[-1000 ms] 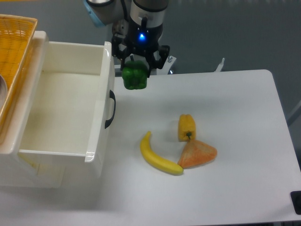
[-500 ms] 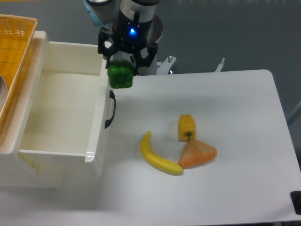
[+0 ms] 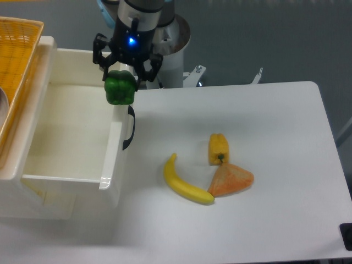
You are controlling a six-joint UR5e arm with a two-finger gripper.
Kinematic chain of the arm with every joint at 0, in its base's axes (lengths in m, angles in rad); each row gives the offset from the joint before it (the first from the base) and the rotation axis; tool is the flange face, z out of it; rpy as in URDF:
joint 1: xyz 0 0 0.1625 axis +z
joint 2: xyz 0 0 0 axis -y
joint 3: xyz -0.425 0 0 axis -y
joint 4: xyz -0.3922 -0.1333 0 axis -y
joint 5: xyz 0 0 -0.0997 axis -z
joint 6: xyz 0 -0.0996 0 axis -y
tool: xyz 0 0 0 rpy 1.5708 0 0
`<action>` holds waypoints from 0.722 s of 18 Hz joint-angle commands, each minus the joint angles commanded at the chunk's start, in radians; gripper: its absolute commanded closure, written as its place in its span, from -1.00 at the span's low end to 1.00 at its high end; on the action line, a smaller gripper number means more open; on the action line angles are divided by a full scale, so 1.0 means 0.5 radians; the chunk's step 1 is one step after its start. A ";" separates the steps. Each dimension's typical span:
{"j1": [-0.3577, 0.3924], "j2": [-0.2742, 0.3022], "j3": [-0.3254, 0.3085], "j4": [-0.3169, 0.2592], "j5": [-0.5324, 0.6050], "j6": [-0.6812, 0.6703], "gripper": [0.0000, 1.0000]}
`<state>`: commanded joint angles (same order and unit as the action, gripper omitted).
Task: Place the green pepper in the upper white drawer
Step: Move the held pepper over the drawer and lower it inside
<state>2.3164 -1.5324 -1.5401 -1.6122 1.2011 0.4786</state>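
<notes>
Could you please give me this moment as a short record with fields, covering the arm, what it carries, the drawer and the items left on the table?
gripper: shut on the green pepper, held in the air
green pepper: above the front wall of the drawer, not released
upper white drawer: pulled open, nothing visible inside
table items: banana, yellow pepper, orange mesh bag
woven basket: at far left, above the drawer

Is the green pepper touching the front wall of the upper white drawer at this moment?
Cannot tell. In the single camera view the green pepper, held by the gripper, overlaps the front wall of the upper white drawer, with no gap or contact visible.
</notes>
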 joint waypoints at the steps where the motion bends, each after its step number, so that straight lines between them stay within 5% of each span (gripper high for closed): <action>1: -0.012 -0.012 0.000 -0.003 0.000 0.000 -0.21; 13: -0.150 -0.129 0.006 0.003 -0.003 -0.003 -0.21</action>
<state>2.2412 -1.5968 -1.5370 -1.6107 1.1996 0.4771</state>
